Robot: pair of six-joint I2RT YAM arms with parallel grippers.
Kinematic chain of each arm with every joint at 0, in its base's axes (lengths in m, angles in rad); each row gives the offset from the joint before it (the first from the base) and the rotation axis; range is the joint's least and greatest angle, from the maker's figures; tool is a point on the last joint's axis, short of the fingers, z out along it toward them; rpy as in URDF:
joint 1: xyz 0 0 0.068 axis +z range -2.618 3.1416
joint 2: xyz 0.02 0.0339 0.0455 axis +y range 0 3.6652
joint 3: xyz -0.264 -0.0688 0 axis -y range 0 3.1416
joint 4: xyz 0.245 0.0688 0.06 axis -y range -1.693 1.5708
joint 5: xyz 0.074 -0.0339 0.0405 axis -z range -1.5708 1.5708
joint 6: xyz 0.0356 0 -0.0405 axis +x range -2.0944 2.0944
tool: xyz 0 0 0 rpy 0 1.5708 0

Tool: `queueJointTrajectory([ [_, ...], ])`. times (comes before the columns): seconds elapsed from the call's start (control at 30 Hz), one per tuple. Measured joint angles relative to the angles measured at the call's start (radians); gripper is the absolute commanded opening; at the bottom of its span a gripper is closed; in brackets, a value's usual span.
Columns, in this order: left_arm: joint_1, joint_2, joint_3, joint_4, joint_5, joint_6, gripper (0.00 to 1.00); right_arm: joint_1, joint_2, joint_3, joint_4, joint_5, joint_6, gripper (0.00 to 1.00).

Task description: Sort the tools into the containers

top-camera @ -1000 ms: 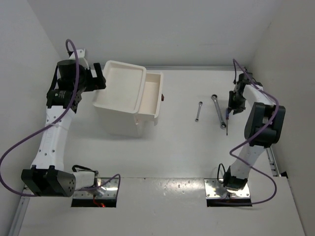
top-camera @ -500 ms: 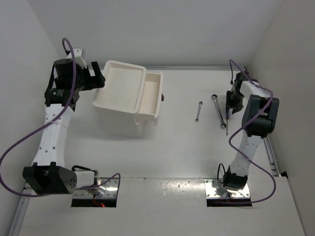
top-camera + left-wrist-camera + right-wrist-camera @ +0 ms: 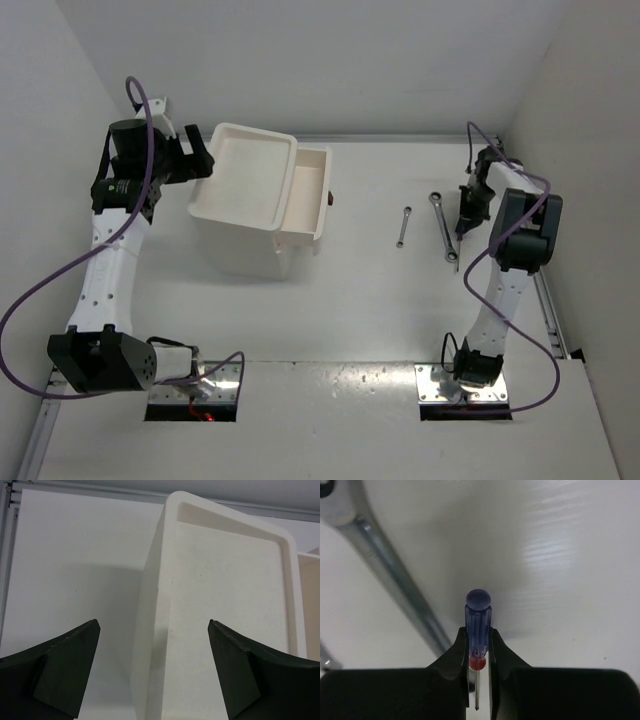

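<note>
Risk: right gripper (image 3: 479,636) pinches slim blue-handled screwdriver (image 3: 478,617) only at handle's shaft end, by red collar. Narrow hold, so tool could pivot or slip on lift. Long wrench (image 3: 395,575) lies just beside; swing could knock it.

Screwdriver: translucent blue handle, rounded cap, thin steel shaft running back between jaws.

Location: far right of table (image 3: 350,310), well apart from drawer unit (image 3: 235,250), 1 drawer (image 3: 312,190) pulled out.

Left gripper (image 3: 153,630) spread wide by unit's tray top, holding nothing.

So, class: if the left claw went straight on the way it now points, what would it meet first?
Probably the white drawer unit, at its tray rim; depth is unclear.
</note>
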Motion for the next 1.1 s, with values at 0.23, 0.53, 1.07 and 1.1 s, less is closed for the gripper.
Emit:
queueJointTrajectory([
  [0.23,0.000,0.000,0.000,0.000,0.003,-0.009,0.96,0.028,-0.134,0.097,-0.109,-0.320,0.056,0.00],
  [0.53,-0.001,-0.002,0.002,0.000,-0.002,-0.016,0.96,0.285,-0.603,0.159,0.246,-0.761,0.337,0.00],
  [1.07,-0.014,-0.029,0.002,0.000,-0.048,-0.018,0.96,0.595,-0.290,0.312,0.329,-0.519,0.534,0.00],
  [1.1,-0.014,-0.029,0.002,0.000,-0.051,-0.017,0.96,0.605,-0.273,0.322,0.324,-0.507,0.536,0.00],
])
